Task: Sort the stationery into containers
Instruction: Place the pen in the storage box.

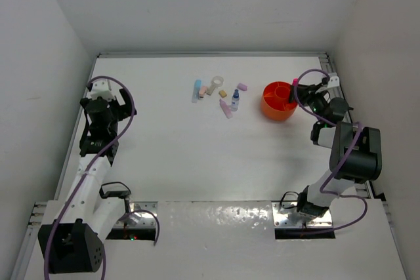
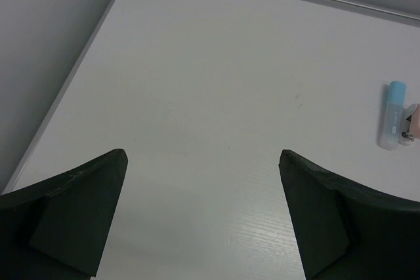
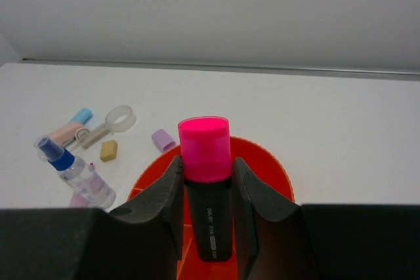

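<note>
Pink marker (image 3: 205,145) is pinched by its black body in the right gripper (image 3: 206,185), with the orange tub (image 3: 272,172) just below and ahead of the fingers. Released off-centre, it could catch the tub's edge and topple out toward the small blue bottle (image 3: 79,175) left of the gripper. Left gripper (image 2: 202,159) gapes wide, holding nothing.

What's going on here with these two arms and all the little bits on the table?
The robot is sorting stationery into the orange tub. Its right gripper is clamped on a pink marker and holds it upright over the tub. The left gripper hangs open over the table on the left, holding nothing. The other pieces, among them a small blue bottle, lie loose mid-table, not yet sorted.
</note>
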Robot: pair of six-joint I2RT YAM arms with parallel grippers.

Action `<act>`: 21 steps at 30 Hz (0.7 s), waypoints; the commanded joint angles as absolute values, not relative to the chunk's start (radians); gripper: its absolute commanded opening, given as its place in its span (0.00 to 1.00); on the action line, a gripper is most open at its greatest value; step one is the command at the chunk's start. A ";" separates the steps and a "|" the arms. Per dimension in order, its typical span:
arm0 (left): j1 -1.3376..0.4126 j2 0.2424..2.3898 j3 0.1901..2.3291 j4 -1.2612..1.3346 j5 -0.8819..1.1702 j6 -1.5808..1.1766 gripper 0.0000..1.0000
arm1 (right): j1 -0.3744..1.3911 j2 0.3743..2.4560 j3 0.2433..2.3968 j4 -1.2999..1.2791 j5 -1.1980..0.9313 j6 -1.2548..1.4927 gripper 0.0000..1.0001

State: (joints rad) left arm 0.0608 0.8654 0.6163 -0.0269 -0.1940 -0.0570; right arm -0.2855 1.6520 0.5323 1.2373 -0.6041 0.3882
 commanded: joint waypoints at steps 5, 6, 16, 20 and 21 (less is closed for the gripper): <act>0.078 0.853 0.664 0.003 -0.193 -0.040 0.99 | -0.296 1.677 0.502 1.414 -0.641 0.407 0.00; 0.080 0.854 0.664 0.003 -0.193 -0.040 0.99 | -0.296 1.681 0.497 1.416 -0.641 0.405 0.00; 0.081 0.854 0.666 0.003 -0.190 -0.040 0.99 | -0.310 1.672 0.465 1.424 -0.638 0.410 0.44; 0.081 0.850 0.663 0.005 -0.183 -0.041 0.99 | -0.310 1.628 0.459 1.411 -0.637 0.402 0.66; 0.081 0.847 0.660 0.005 -0.180 -0.041 0.99 | -0.310 1.617 0.459 1.404 -0.637 0.403 0.68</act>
